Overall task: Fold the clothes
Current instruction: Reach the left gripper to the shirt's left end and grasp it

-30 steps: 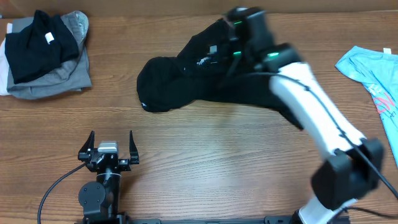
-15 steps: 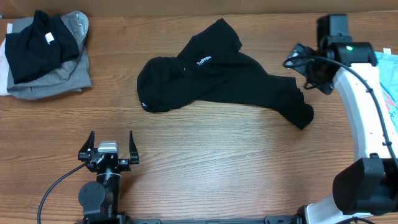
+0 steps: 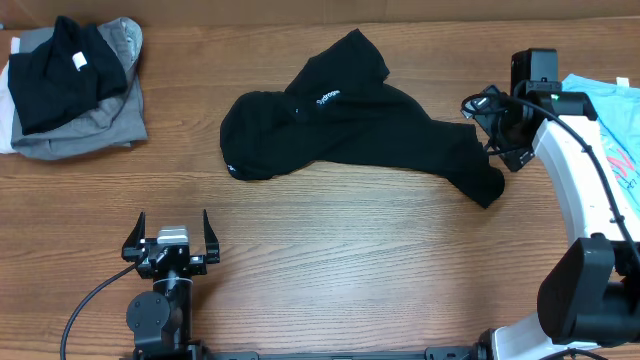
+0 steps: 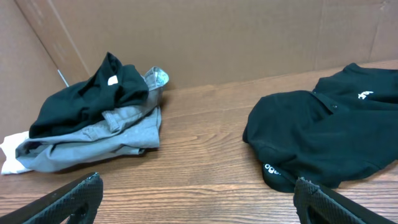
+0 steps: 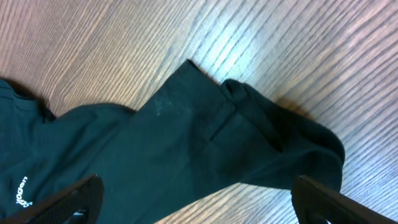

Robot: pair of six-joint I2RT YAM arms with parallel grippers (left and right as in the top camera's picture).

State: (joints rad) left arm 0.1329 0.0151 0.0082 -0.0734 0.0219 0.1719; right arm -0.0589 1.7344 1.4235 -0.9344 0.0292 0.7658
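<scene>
The black shirt is soft, light and limp. I judge it will sag and bunch wherever it is lifted, and drag rather than slide on the wooden counter. The best holds look like the stitched edges, such as the hem or cuff at its tail, where doubled cloth gives the jaws something to bite. It lies crumpled across the upper middle of the overhead frame, its tail running down to the right. The right arm hangs its jaws just beside that tail. In the right wrist view they stand wide apart and empty, with the tail's seam above and between them. The left arm, lower left, has its jaws spread too, holding nothing, well apart from the shirt
</scene>
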